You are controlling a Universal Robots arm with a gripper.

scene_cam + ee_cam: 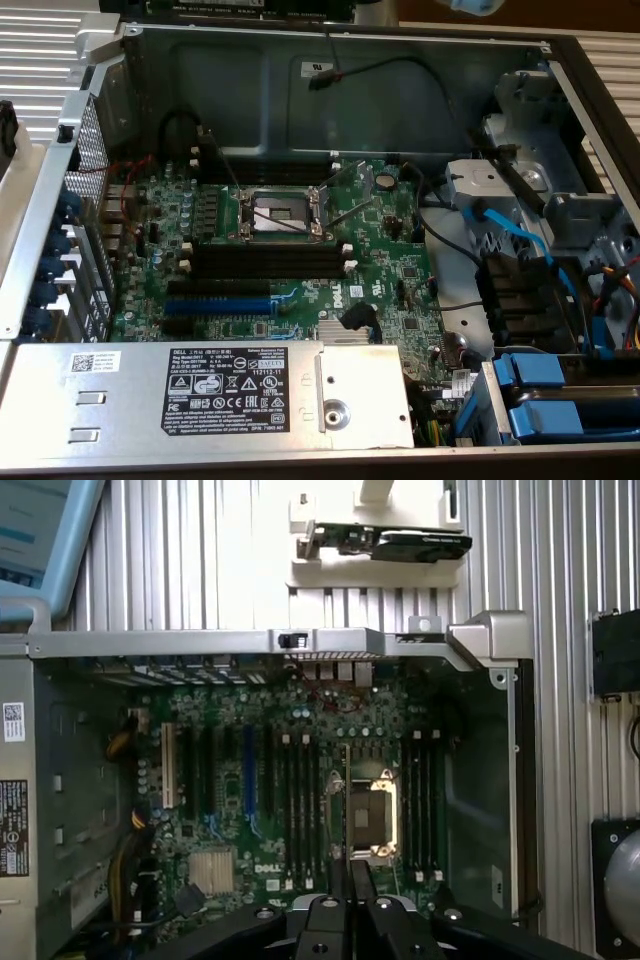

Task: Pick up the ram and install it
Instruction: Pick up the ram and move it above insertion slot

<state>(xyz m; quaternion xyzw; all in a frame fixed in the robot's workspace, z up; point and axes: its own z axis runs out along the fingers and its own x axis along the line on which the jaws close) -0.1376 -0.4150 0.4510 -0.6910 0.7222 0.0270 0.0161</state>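
Observation:
The ram [400, 543] is a thin stick held in my gripper over the open computer case, seen edge-on in the wrist view. My gripper [347, 880] hangs above the green motherboard [230, 780], with the ram already in its grip. Its two black fingers [335, 900] are shut together with the thin ram between them. In the wrist view the fingertips lie over the edge of the CPU socket [370, 815]. Long black slots with white end clips [265, 262] run beside the socket [277, 212], with nothing in them.
A blue expansion slot [215, 303] lies by the black slots. A silver power supply with a black label [225, 385] fills the near side of the case. Blue drive caddies [560, 400] and a blue cable [520, 240] crowd the exterior view's right.

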